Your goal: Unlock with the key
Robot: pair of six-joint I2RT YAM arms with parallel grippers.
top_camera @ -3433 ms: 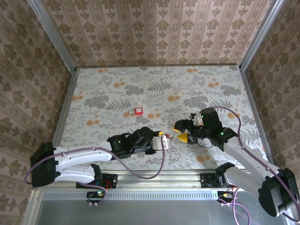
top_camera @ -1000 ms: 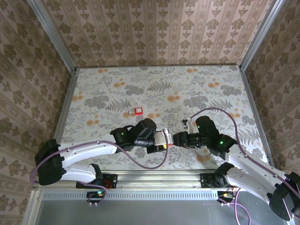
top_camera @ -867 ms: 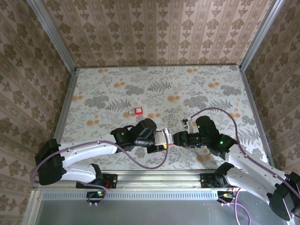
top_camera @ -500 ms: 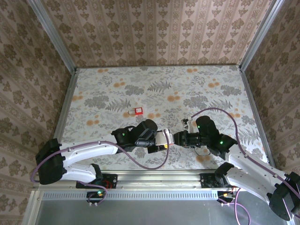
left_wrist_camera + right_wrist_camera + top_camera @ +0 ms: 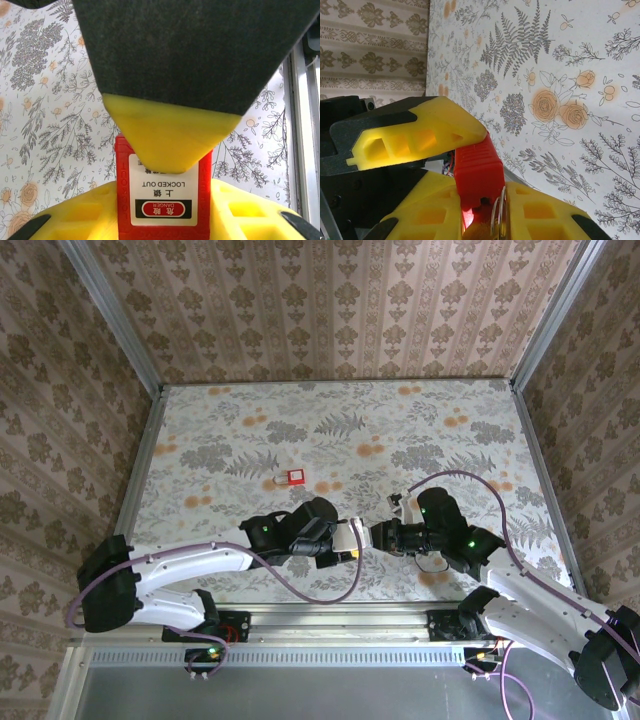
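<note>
A red padlock [image 5: 162, 200] with a white "LOCKED OUT / DANGER" label is pinched between the yellow fingers of my left gripper [image 5: 166, 177], which is shut on it. In the right wrist view the padlock [image 5: 477, 167] points its underside at me. A metal key ring [image 5: 497, 220] and the brassy key head [image 5: 480, 232] sit at that underside. My right gripper [image 5: 485, 210] is shut on the padlock. One left finger [image 5: 420, 135] rests on the padlock's far side. From above, the left gripper [image 5: 345, 543] and right gripper [image 5: 378, 535] meet near the table's front middle.
A small red and white tag-like piece [image 5: 295, 476] lies on the floral table [image 5: 340, 430] behind the grippers. Patterned walls enclose the table on three sides, with metal rails [image 5: 330, 625] along the near edge.
The right gripper, earlier apart on the right, has come in to the padlock and closed on it. In the last second the left wrist turned slightly; both grippers stay together.
</note>
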